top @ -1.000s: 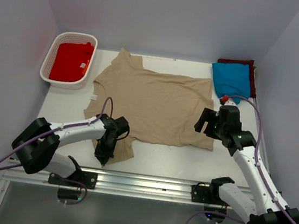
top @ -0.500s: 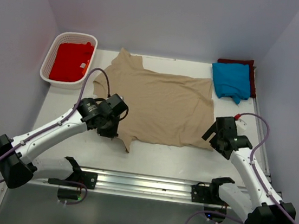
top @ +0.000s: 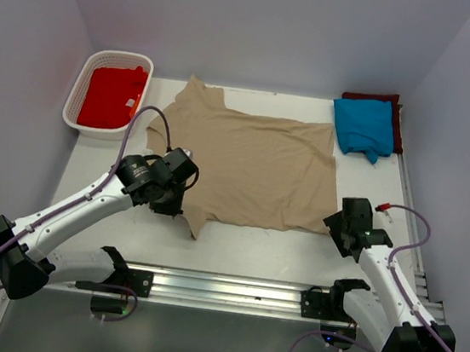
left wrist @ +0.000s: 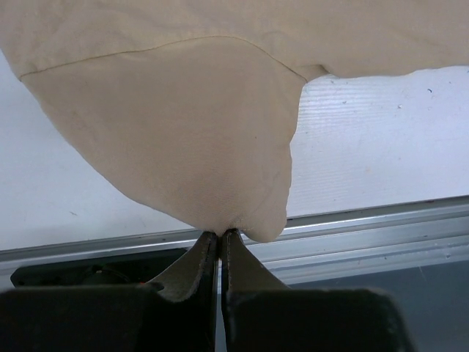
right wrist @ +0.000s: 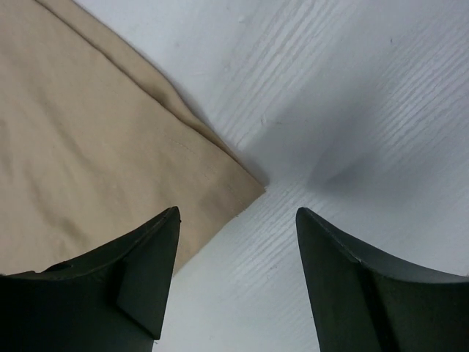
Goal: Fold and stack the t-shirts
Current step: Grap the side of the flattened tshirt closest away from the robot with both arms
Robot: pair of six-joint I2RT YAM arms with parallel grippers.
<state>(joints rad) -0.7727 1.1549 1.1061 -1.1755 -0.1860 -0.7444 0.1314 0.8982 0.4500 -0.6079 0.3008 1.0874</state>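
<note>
left wrist view: the left gripper [left wrist: 220, 238] has its dark fingers pinched tight on the very tip of a lifted flap of the tan t-shirt [left wrist: 183, 132], with only a sliver of cloth between them. i'd say that bite is thin enough for the soft fabric to slide out if the arm pulls fast or far.

the right gripper [right wrist: 236, 213] stands open, its two blunt wedge-shaped tips straddling the shirt's near right hem corner, which lies flat on the table [right wrist: 352, 88]. closing from here could scrape bare tabletop, or catch one layer and leave the other behind, so the fold would come out skewed.

the cloth is matte and limp, with a stitched hem line and shallow wrinkles. the table is white with a fine grain, and a ribbed metal rail [left wrist: 366, 249] edges its near side.

from above, the tan shirt is spread across the middle. the blue t-shirt [top: 361, 127] sits folded on the maroon t-shirt [top: 373, 97] far right, and the red t-shirt [top: 112, 96] fills the white lattice basket [top: 89, 68] far left.
</note>
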